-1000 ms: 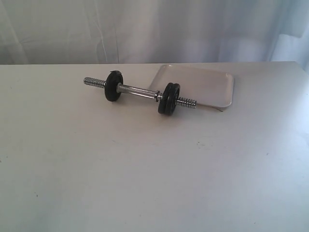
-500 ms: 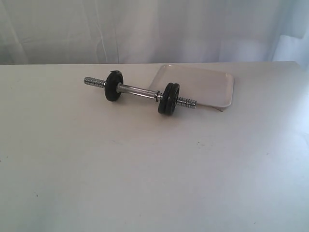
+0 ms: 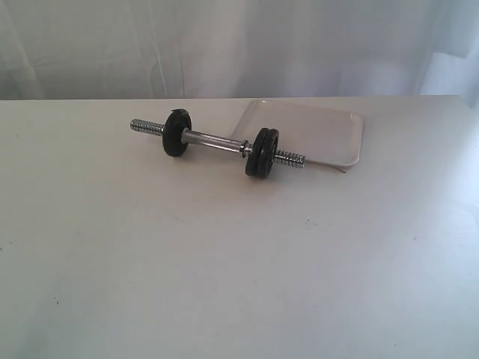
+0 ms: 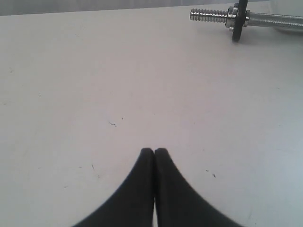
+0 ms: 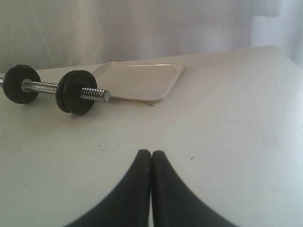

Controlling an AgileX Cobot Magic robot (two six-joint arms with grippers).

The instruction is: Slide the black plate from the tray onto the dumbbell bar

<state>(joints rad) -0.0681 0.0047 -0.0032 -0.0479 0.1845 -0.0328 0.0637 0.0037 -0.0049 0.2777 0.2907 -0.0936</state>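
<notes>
So, the dumbbell bar [image 3: 213, 140] is laid flat on the white table [image 3: 224, 262], slanted a bit, with the tray [image 3: 329, 129] sat right behind its right-hand end. From the outside camera the bar is seen cutting across the tray's near left corner, but whether the two actually touch can't be told. Every disc that can be seen is threaded on the bar. One black plate [image 3: 177, 133] is stood upright near the left end, with a stub of thread left poking out past it. A thicker stack [image 3: 262, 152], which looks like two discs pressed together, is stood upright near the right end, and another short threaded stub juts out toward the tray. A small shiny collar can be made out against the inner face of that stack, though the detail is blurry. Both arms are parked well back from all of this and are only picked up by their own wrist cameras. The left gripper [image 4: 154, 151] is clenched tight, fingertips pressed together with nothing between them, and it's hung over bare table with the bar's left end far off. The right gripper [image 5: 151, 153] is clamped the same way, nothing held, pointed toward the stack and the tray. Nothing is blocking the way to either end of the bar. A few tiny dark specks are scattered on the tabletop, and a pale curtain [image 3: 224, 45] is hung behind it.
</notes>
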